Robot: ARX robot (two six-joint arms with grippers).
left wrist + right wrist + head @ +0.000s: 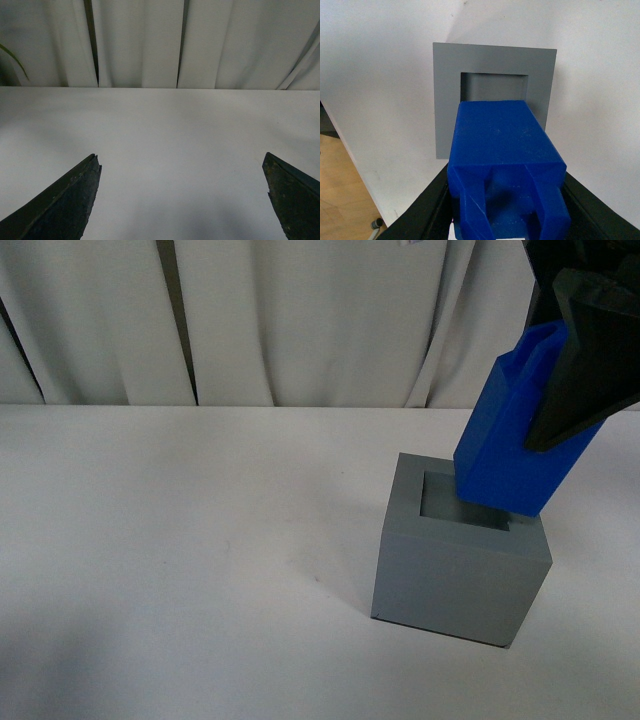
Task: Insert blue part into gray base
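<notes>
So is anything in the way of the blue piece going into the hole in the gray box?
No, nothing visible blocks it. The right gripper holds the blue part tilted right over the gray base, and the square recess looks empty. The part just isn't straight up yet.

Front and close right wrist views share the gray base [455, 575].

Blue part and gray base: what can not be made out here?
Lower end of the blue part: hidden by its own body in the right wrist view; the front view does not settle whether it touches the gray base.
Recess floor: partly covered by blue part.
Right gripper: cut off by picture edges.
</notes>
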